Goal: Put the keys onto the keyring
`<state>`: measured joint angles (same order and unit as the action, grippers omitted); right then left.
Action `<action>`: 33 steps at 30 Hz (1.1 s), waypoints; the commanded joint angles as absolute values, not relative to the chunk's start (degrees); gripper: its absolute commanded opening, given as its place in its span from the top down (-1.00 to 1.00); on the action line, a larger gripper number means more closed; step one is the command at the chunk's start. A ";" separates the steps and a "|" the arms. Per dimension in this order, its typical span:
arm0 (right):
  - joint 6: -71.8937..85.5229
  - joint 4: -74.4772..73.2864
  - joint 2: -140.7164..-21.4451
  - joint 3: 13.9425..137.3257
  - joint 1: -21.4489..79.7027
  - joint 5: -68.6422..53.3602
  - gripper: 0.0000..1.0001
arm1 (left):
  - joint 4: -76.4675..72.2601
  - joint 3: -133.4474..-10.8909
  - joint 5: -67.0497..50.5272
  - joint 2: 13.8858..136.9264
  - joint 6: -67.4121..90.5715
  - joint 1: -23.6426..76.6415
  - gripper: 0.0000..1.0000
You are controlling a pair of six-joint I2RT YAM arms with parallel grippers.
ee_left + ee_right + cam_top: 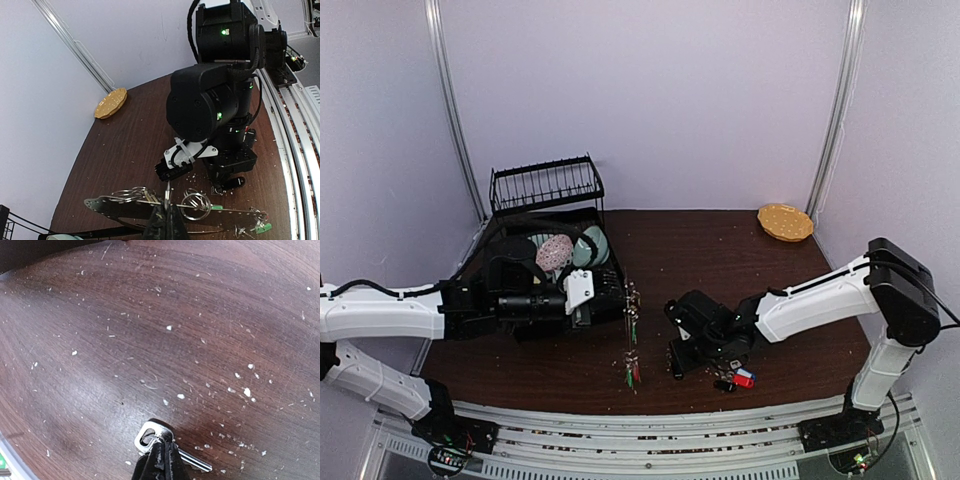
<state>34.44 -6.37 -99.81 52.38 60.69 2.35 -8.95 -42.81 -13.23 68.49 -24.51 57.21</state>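
Keyring (102, 204) upright (tagged keys (738, 380) nearby)

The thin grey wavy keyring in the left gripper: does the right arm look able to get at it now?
Probably yes: the keyring hangs in the left gripper, and only open dark table separates it from the right gripper, which pinches a small silver key.

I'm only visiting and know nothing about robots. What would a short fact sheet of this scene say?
left hand: shut on the keyring, held up on edge
on the keyring: keys with green tags
right hand: shut on a silver key, low over the table
loose keys: red and blue tags, lying by the right hand
back of table: black rack, tan plate
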 commanded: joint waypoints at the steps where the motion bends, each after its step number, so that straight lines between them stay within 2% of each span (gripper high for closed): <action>1: 33.81 -6.12 -100.88 51.94 60.97 2.13 1.00 | -12.57 -42.73 -13.63 67.31 -25.13 57.26 1.00; 4: 32.58 -5.05 -99.28 51.41 60.92 0.66 1.00 | -12.48 -42.76 -13.54 67.32 -25.15 57.22 1.00; 15: 23.09 2.79 -82.11 42.75 56.87 -9.42 1.00 | -12.09 -42.87 -12.41 67.99 -26.14 57.22 1.00; 19: 23.72 -0.02 -79.60 42.30 55.44 -4.43 1.00 | -11.75 -42.93 -11.63 68.72 -26.84 57.22 1.00; 21: 24.27 -2.35 -82.36 43.37 55.17 -3.38 0.88 | -11.29 -43.15 -10.93 68.98 -27.09 57.22 1.00; 24: 28.20 -1.14 -88.98 45.39 55.38 -7.75 0.44 | -11.38 -43.24 -11.28 69.08 -27.23 57.22 1.00; 25: 29.32 -0.37 -90.60 45.85 55.61 -8.26 0.37 | -11.34 -43.24 -11.29 69.08 -27.10 57.22 1.00; 28: 30.32 0.41 -92.89 46.00 55.81 -7.55 0.34 | -11.17 -43.12 -11.24 69.00 -27.09 57.22 1.00; 33: 30.15 0.62 -93.81 46.20 56.48 -7.81 0.47 | -11.12 -42.90 -11.25 68.95 -27.16 57.24 1.00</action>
<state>29.02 0.30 -93.95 44.97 55.79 -7.20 -8.49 -42.78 -11.46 69.01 -26.52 57.21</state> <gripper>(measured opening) 0.282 0.005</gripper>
